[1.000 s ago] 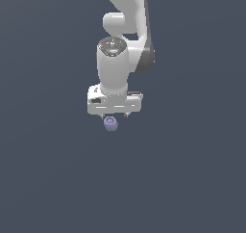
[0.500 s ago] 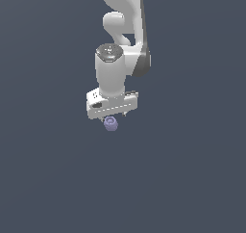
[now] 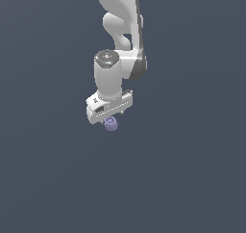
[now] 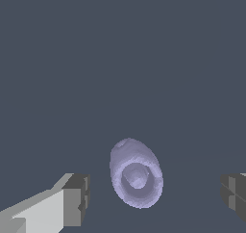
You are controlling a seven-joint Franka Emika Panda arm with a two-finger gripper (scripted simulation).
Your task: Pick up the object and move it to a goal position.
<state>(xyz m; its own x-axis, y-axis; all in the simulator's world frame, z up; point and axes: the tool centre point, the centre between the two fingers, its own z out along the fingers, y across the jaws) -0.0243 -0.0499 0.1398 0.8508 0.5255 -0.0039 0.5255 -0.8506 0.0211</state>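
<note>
The object [image 3: 111, 124] is a small pale purple rounded lump with a ringed top, lying on the dark grey floor. In the exterior view it sits directly under my white gripper [image 3: 110, 118], partly hidden by the hand. In the wrist view the object [image 4: 136, 174] lies between the two fingers. One dark pad [image 4: 78, 199] is on one side and the other pad [image 4: 234, 194] on the other, with a clear gap to each. My gripper [image 4: 156, 197] is open and touches nothing.
A flat, dark grey floor [image 3: 192, 179] fills both views. The white arm [image 3: 120, 30] rises from the hand to the exterior view's top edge.
The hand has come down a little over the object and twisted slightly. The object has not moved.
</note>
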